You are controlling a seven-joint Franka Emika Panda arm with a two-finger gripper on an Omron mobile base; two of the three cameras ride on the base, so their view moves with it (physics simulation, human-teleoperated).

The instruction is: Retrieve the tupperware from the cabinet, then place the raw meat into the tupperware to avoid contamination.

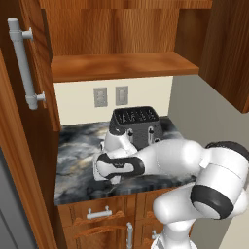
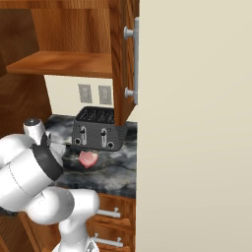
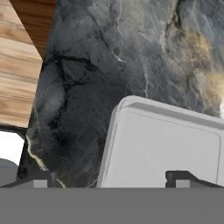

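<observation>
Spread wide, the claw (image 3: 111, 177) pointed down at the desk, its two dark fingertips (image 3: 43, 178) standing far apart at the bottom of the hand view. One tip rose over the dark marbled desk (image 3: 113, 52), the other over the tupperware (image 3: 162, 148). Nothing was pinched between them. The tupperware lay flat on the desk just beneath the claw, a pale, whitish shallow container with rounded corners and a raised rim, running out of the hand view to one side. Beyond the desk edge in that view, a strip of wooden floor (image 3: 19, 74) showed.

From the left base view, the white arm (image 1: 165, 158) reached low across the desk in front of the dark grey toaster (image 1: 135, 124), which stood against the cream wall under two outlets (image 1: 111, 96). The cabinet (image 1: 121, 34) hung above with both doors swung open, its shelf (image 1: 121, 65) bare wood, a long grey bar handle (image 1: 24, 63) on the left door.

In the right base view, the raw meat (image 2: 88, 158) lay on the desk just in front of the toaster (image 2: 98, 130), a small pink-red slab near the arm's wrist. The tupperware itself was hidden by the arm there. Below the desk ran lower drawers (image 2: 110, 214) with short handles.
</observation>
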